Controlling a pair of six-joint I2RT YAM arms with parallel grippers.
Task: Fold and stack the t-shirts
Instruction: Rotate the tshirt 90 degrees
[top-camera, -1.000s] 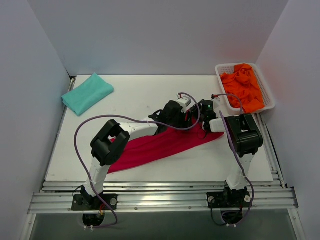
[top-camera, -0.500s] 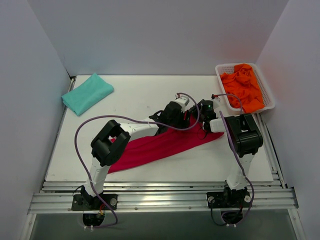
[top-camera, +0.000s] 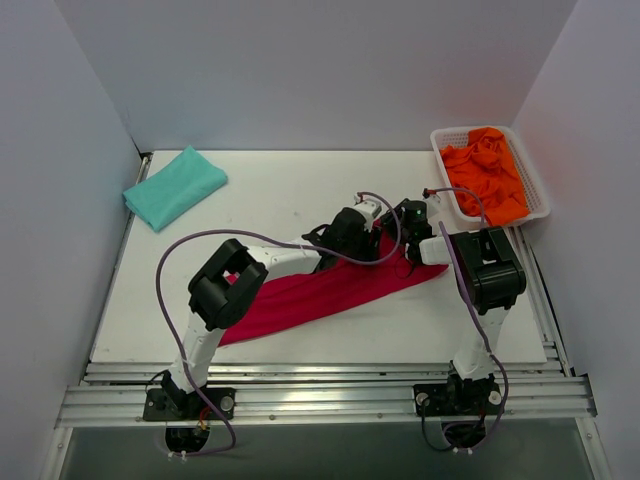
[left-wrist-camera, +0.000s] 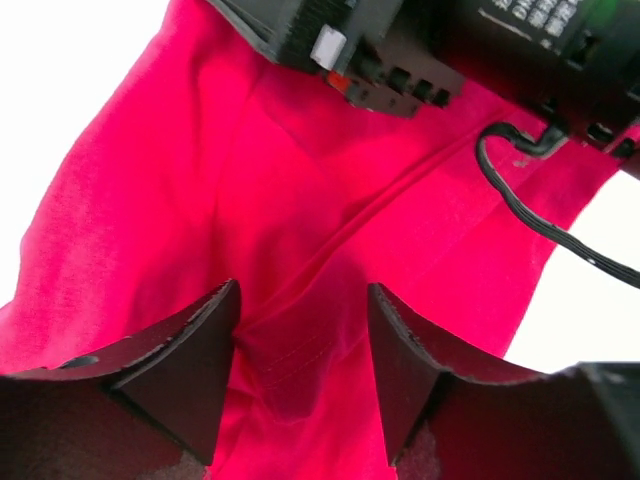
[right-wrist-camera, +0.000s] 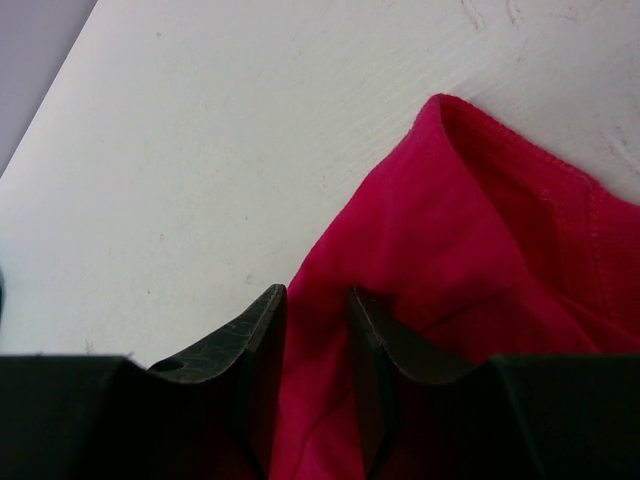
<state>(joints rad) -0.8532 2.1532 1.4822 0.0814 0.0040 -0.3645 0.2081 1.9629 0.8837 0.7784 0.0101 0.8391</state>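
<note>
The crimson t-shirt (top-camera: 320, 290) lies bunched in a long diagonal band across the middle of the table. My left gripper (top-camera: 368, 222) reaches over its upper right end. In the left wrist view the left gripper (left-wrist-camera: 302, 290) is open, its fingers either side of a stitched fold of the crimson t-shirt (left-wrist-camera: 300, 180). My right gripper (top-camera: 398, 228) sits just to the right. In the right wrist view the right gripper (right-wrist-camera: 316, 292) is partly open around an edge of the crimson t-shirt (right-wrist-camera: 480, 260). A folded teal t-shirt (top-camera: 175, 186) lies at the back left. Orange t-shirts (top-camera: 487, 172) are heaped in a basket.
The white mesh basket (top-camera: 541, 200) stands at the back right corner by the right wall. The right arm's wrist and black cable (left-wrist-camera: 520, 40) hang close above the cloth in front of the left gripper. White walls enclose the table on three sides.
The left arm has shifted slightly to the right, its elbow further over the crimson t-shirt. Its jaws have drawn in a little around the fold. The right arm has stayed still.
</note>
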